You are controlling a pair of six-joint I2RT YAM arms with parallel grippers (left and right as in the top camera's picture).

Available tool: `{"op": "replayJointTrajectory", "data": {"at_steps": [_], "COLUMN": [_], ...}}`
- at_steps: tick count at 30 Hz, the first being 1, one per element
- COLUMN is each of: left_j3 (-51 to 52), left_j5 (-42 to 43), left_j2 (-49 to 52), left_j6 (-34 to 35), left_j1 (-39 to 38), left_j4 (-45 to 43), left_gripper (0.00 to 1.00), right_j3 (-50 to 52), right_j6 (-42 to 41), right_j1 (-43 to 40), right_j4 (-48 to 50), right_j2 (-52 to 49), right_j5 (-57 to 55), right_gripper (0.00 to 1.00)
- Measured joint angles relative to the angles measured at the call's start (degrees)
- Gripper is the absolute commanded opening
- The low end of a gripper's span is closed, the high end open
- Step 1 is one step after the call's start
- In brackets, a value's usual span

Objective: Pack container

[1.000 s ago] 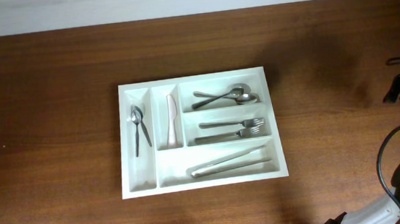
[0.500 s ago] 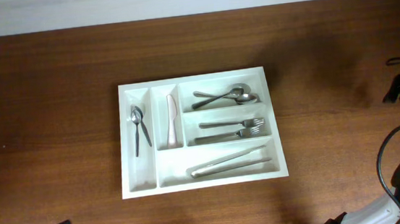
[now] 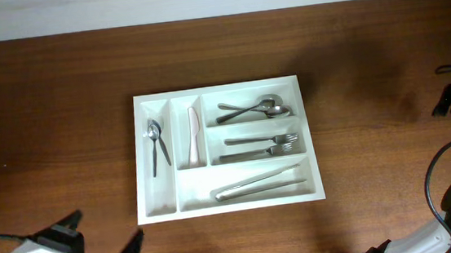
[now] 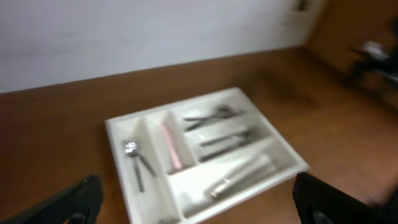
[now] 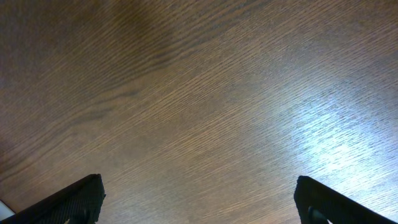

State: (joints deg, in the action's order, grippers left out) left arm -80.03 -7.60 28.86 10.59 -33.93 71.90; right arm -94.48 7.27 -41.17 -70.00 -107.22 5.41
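While loaded: cutlery tray [image 3: 214, 89] likely stiff, light, slick; utensils [image 3: 260, 146] loose.
Hold: probably outer rims.
Left pincer [image 3: 100, 242]: apart.
Right pincer [image 5: 199, 202]: apart.

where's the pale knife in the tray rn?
Overhead view: the pale knife lies lengthwise in the container's second narrow slot from the left, between the small spoons and the forks.

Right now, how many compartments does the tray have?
5 in the container: two upright slots at left, two short ones upper right, one long one below. None hidden.
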Motion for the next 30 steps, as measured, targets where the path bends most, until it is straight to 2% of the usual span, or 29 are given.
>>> {"op": "replayJointTrajectory", "data": {"at_steps": [7,12,17,19,24,30], "left_j3": [2.97,9.68,20.31,24.59,33.75,41.53], "left_j5": [-0.55,-0.81,-0.59,0.87,7.91,11.80], "left_j2": [-0.24,-4.35,-13.00,-16.20,-21.00,-23.78], "left_j6": [0.00,-0.02,-0.48,-3.15,-15.10,-22.01], "left_j1": [12.72,19.17,24.85,26.47,29.14,31.12], "left_j4": [-0.96,-10.88,-21.64,-25.55,-33.92,-35.01], "left_gripper": [0.99,0.99,0.99,0.99,0.99,0.99], "right_j3": [0.00,0.00,0.00,0.00,0.00,0.00], "right_j6": [0.00,0.00,0.00,-0.04,0.00,0.00], "right_j1": [0.00,0.00,0.00,0.00,0.00,0.00], "right_j4": [0.00,-0.02,-0.02,-0.02,0.00,0.00], "right_j2": [0.00,0.00,0.00,0.00,0.00,0.00], "right_j5": [0.00,0.00,-0.02,0.00,-0.02,-0.02], "right_gripper": [0.99,0.99,0.99,0.99,0.99,0.99]}}
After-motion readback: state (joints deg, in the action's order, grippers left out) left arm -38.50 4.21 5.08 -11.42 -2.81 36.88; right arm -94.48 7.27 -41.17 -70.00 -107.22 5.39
